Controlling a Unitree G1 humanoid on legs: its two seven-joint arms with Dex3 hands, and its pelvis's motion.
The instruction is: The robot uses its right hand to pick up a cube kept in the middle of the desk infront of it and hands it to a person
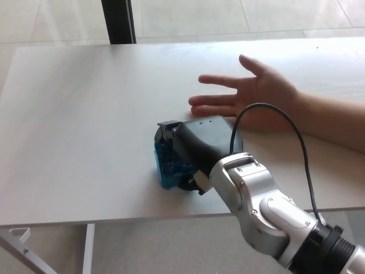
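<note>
A robot hand [191, 149], the right one, wraps its black fingers [165, 132] around a translucent blue cube [169, 168] resting near the middle of the white surface [80, 114], its silver forearm [262, 208] entering from 5 o'clock. At 1 o'clock from the cube, just beyond the robot hand, a person's hand [251, 94] lies open, palm up, fingers pointing toward 9 o'clock. A black cable [296, 137] loops above the wrist. A dark post [118, 20] stands at 12 o'clock.

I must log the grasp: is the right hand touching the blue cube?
Touching. In the head view the right hand wraps the blue cube, its fingers pressed against the sides.
</note>
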